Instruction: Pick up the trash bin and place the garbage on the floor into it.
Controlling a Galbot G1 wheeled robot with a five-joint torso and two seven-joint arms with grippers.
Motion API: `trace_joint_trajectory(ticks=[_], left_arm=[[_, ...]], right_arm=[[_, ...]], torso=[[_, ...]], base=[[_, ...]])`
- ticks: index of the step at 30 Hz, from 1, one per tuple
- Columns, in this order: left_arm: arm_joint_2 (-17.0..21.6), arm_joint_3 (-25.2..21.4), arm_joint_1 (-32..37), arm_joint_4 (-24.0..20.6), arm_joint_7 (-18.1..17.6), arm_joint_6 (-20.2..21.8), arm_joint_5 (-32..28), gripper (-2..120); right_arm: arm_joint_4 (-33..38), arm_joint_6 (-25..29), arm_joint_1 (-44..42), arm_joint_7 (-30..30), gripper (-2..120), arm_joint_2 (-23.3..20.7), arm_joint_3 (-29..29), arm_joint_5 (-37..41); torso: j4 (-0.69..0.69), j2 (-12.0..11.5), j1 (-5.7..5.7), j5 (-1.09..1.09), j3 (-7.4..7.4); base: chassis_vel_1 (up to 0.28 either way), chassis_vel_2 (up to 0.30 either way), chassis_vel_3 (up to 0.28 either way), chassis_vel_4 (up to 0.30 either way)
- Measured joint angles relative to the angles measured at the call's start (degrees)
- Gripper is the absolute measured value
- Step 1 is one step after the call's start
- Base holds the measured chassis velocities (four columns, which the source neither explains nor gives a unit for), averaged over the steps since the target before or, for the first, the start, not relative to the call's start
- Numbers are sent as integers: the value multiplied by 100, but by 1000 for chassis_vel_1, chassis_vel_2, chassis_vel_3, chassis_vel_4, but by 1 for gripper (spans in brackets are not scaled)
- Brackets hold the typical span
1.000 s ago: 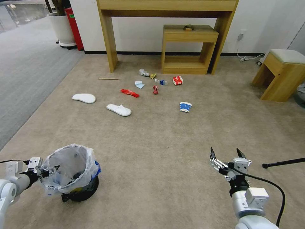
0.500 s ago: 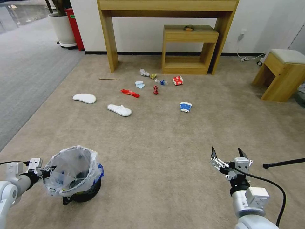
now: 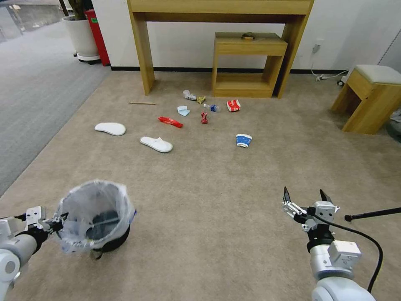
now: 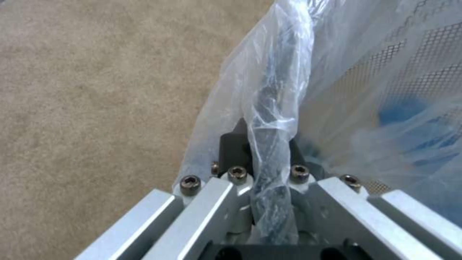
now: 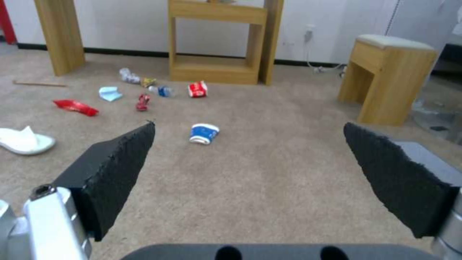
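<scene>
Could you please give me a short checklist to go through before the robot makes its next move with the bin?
1. Left gripper shut on the trash bin rim and liner: ok.
2. Bin upright, mouth open: ok.
3. Bin clear of the floor: cannot tell.
4. Right gripper open and empty: ok.
5. Garbage on the floor ahead, paper cup nearest the right gripper: ok.
6. Bare floor between right gripper and cup: ok.
</scene>
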Motion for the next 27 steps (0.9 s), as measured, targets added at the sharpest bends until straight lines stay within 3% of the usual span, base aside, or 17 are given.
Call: trace_joint_trajectory(ticks=[5, 8, 12, 20, 27], left_arm=[[-323, -123, 229, -519, -190, -29, -116, 0], [-776, -412, 453, -1030, -437, -80, 57, 0], [-1130, -687, 895, -1374, -464, -27, 200, 0], [-1550, -983, 1435, -1476, -736, 26, 30, 0], [-1695, -1032, 1709, -1521, -543, -26, -60, 0]], right_arm=[[57, 3, -52, -89, 100, 16, 113, -63], [102, 142, -102, -256, 100, 93, 228, -168], [136, 255, -151, -348, 100, 135, 270, -216], [133, 379, -132, -457, 100, 148, 236, -335], [54, 540, -134, -547, 100, 176, 87, -442]], torso=[[1, 0, 0, -2, 0], [-2, 0, 0, -1, -1], [2, 0, 0, 0, -1], [1, 1, 0, -2, -1], [1, 1, -1, -1, -1]], base=[[0, 0, 0, 0], [0, 0, 0, 0], [0, 0, 0, 0], [0, 0, 0, 0], [0, 0, 0, 0]])
